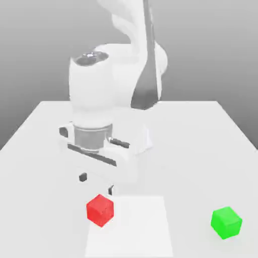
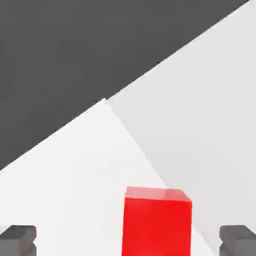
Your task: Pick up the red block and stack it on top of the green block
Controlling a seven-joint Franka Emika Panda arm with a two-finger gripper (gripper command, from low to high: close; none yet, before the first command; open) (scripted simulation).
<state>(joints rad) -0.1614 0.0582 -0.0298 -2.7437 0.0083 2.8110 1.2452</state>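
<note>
The white arm (image 1: pixel 118 85) folds down over the table (image 1: pixel 201 146), its wrist pointing the gripper (image 1: pixel 97 184) straight down just above the table. The two dark fingertips (image 2: pixel 19 239) stand wide apart, holding nothing, hovering close over the table's near part.

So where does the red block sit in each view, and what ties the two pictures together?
Exterior view: the red block rests on the table, low and toward the exterior view's left, just below the gripper.
Hand view: the red block stands between the two dark fingertips.
Shared landmark: the red block's flat top face.
</note>
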